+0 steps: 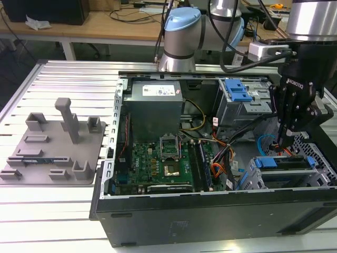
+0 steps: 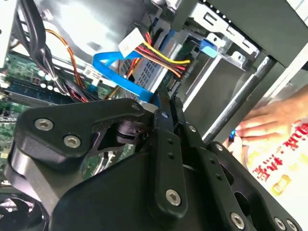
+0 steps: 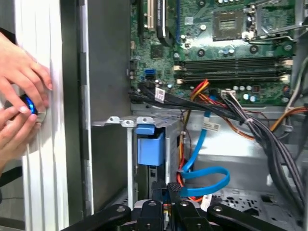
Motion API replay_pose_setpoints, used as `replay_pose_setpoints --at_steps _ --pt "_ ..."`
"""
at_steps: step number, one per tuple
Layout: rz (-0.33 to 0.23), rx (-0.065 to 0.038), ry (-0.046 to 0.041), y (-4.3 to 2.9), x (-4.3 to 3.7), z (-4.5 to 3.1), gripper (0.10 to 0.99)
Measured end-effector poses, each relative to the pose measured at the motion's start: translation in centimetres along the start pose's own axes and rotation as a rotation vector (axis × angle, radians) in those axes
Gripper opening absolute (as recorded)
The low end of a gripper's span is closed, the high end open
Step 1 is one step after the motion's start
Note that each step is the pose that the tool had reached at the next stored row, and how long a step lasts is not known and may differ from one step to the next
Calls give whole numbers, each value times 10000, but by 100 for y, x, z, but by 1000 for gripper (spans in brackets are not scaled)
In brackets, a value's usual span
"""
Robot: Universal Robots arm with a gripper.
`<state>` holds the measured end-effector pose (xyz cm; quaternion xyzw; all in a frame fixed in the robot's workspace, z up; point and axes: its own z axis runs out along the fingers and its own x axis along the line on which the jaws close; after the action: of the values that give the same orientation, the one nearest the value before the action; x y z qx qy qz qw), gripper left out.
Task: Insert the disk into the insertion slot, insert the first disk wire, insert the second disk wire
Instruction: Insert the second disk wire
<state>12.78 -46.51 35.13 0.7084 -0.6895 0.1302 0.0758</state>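
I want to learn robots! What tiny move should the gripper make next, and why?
Probably ease the black gripper slightly toward the silver disk in its blue carrier: it sits in the grey sheet-metal insertion slot, and the flat blue cable loops beside the gripper.

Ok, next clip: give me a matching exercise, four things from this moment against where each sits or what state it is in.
Things:
1. gripper
2. disk
3. grey fixture plate
4. person's hands

Places or states:
A. outside the computer case, on the slatted table at the exterior view's left
B. seated in the insertion slot, blue carrier edge showing
C. beside the case's outer wall, around a small blue-lit item
D. lowered into the case just above the drive cage, by the blue cable

Pairs: 1-D, 2-B, 3-A, 4-C
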Motion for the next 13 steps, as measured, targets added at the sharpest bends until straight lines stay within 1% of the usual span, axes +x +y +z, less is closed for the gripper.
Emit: replay_pose_setpoints --at_steps 1,3,4,6,7,8,9,10,12,13 --pt "22 36 -143 0 9 4 161" --pt "71 117 -484 1 30 9 161" --pt "105 165 -728 2 42 13 161" --pt "151 235 -1062 2 62 18 161" --pt "169 264 -1186 0 71 22 161" --pt "185 286 -1289 -1 79 25 161" --pt "199 295 -1418 -6 105 32 161" --pt "208 291 -1530 -34 171 55 161" --pt "206 270 -1550 -65 227 74 161" --pt "208 264 -1605 -74 278 90 161"
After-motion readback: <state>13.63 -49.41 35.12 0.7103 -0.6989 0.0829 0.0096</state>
